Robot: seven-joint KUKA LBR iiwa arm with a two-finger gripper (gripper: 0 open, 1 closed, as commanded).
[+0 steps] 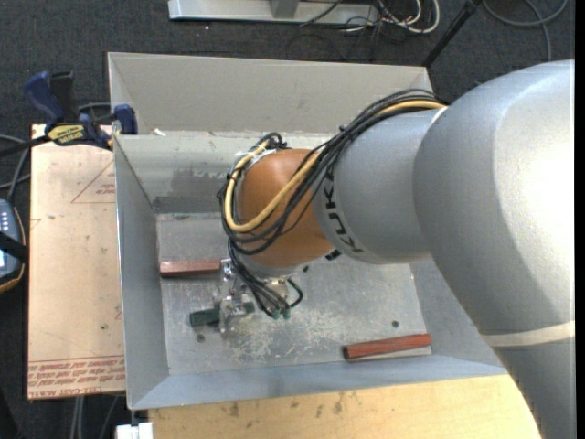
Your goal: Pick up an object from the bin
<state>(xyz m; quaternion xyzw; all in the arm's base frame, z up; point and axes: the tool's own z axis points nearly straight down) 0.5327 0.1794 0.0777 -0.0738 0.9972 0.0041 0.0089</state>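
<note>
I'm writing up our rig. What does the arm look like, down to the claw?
The arm is a thick, rounded silver-grey tube with black lettering near the wrist. An orange-brown dome cover caps the wrist, with yellow and black cables looped over it. Below sits a small bare-metal claw.

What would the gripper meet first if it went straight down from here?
Most likely the small dark green piece right by the gripper, otherwise the bin floor. Depth is unclear; it may already be touching.
</note>
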